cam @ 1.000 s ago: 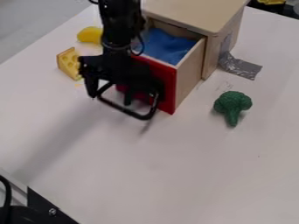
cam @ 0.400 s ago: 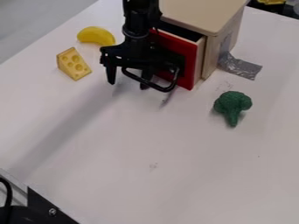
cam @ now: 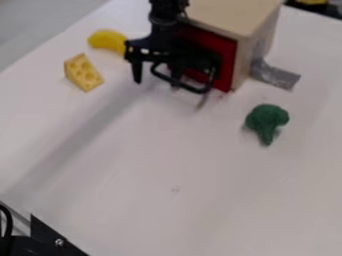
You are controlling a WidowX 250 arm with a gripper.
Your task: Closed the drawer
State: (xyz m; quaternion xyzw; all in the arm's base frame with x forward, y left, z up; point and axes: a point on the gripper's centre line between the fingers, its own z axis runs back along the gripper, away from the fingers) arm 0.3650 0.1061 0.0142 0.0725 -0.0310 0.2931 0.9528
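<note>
The black gripper [cam: 157,82] hangs in front of the drawer's red face, partly covering it, with its two fingers spread apart and nothing between them. The drawer [cam: 226,60] has its red front up against the wooden cabinet [cam: 234,15], with no gap that I can make out. The drawer's inside is hidden. A black loop handle stands out in front of the red face, overlapping the gripper's right side.
A yellow cheese wedge [cam: 83,73] lies left of the gripper, with a yellow banana-like toy [cam: 107,40] behind it. Green toy broccoli [cam: 266,122] lies right of the cabinet front. Silver tape [cam: 275,75] runs from the cabinet's side onto the white table [cam: 167,200].
The drawer has slid back into the cabinet, from well out to shut, and its blue contents are no longer visible. The gripper has moved up and to the right along with it.
</note>
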